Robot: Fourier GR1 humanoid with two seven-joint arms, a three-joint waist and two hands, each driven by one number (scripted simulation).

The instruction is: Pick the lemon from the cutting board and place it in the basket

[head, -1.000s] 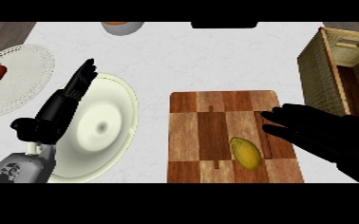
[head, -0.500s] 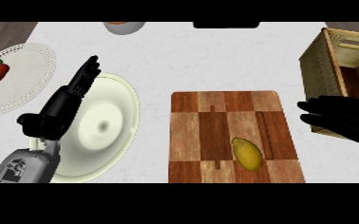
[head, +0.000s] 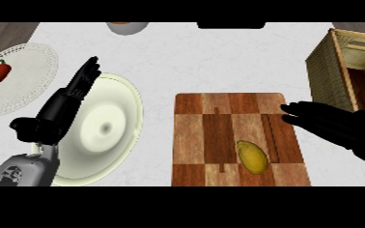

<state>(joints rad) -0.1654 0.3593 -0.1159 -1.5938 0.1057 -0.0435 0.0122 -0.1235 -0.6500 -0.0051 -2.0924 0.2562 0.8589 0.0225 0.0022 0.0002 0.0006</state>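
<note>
The lemon lies on the near right part of the wooden cutting board, nothing touching it. It is a yellow oval, its long axis running roughly near to far with a slight slant, its surface smooth and evenly lit.

To the left of the board sits a pale green plate with nothing on it; the left hand hangs over the plate's left rim, fingers straight and relaxed, pointing away from the robot and holding nothing. Farther left, a white patterned plate is cut by the view's edge and bears a red item at its left side; what it is cannot be told.

The right hand is over the board's right edge, beyond the lemon and apart from it, fingers stretched toward the left, released and grasping nothing. Half a second ago it was farther right, off the board; the lemon has not moved since then.

Beyond the right hand, at the right edge, stands the woven basket; the little of its inside that shows holds nothing. At the far edge a bowl is partly cropped.
</note>
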